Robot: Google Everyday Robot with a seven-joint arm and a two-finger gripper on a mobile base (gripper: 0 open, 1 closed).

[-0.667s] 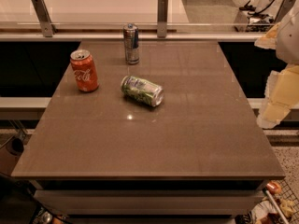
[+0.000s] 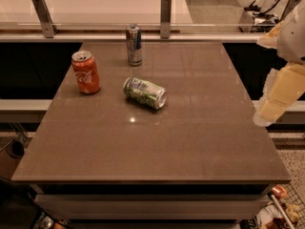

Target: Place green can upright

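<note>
Looking down at the brown surface (image 2: 190,142), I see the green can (image 2: 145,92) lying on its side near the middle. A red cola can (image 2: 86,72) stands upright to its left, and a slim silver can (image 2: 134,45) stands behind it. My gripper (image 2: 270,104) hangs beyond the right edge, well apart. It is open.
</note>
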